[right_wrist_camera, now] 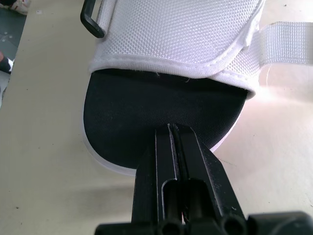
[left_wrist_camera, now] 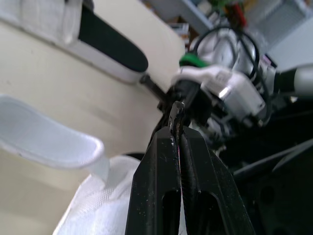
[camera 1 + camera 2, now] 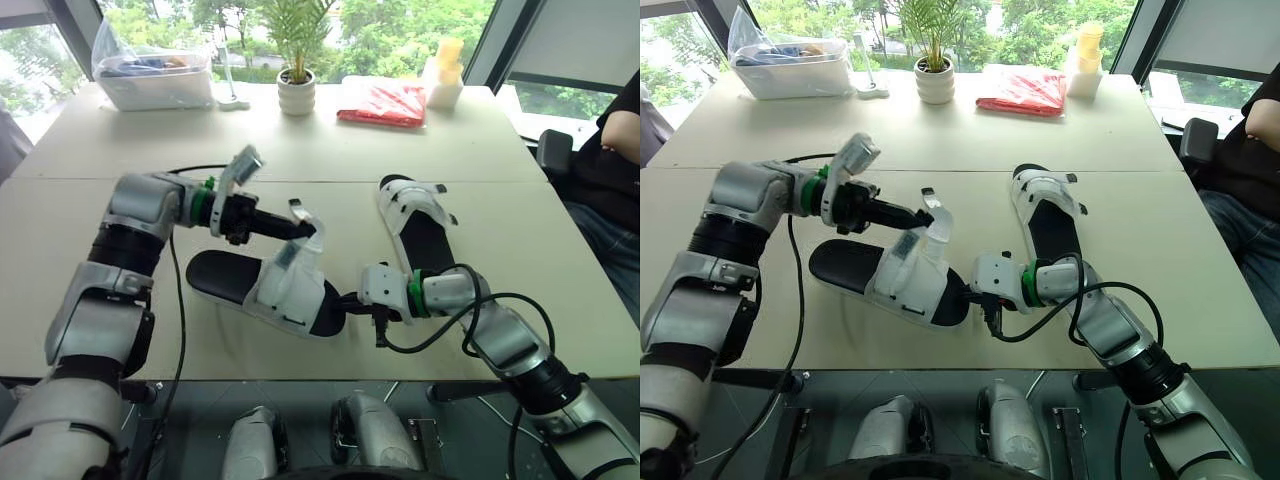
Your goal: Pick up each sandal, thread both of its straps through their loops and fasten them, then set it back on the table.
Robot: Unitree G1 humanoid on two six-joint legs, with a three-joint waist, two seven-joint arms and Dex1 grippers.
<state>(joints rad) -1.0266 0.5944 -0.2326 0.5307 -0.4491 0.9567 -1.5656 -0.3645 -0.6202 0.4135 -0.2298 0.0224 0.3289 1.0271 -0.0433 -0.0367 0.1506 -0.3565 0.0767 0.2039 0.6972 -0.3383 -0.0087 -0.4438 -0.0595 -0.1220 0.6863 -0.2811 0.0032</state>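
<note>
- The table (image 3: 560, 300) carries both sandals near its front edge, inside the reach of both arms.
- The near sandal (image 3: 225, 280) lies across the table in front of the robot. It has a black footbed and a white mesh upper, and its toe end points to the right arm.
- The far sandal (image 3: 425, 240) lies just behind the right arm, apart from the first one. Its straps look flat and closed, so I judge it is not the one in work.
- The right gripper (image 3: 970, 295) has its fingers pressed together, with the tips on the toe end of the near sandal. This probably stops the sandal from sliding.
- The left gripper (image 3: 306, 229) also has its fingers tight together. It touches the raised strap (image 2: 49, 142), but I cannot tell if it pinches it.
- A black loop (image 1: 90, 22) sits at the side of the upper.
</note>
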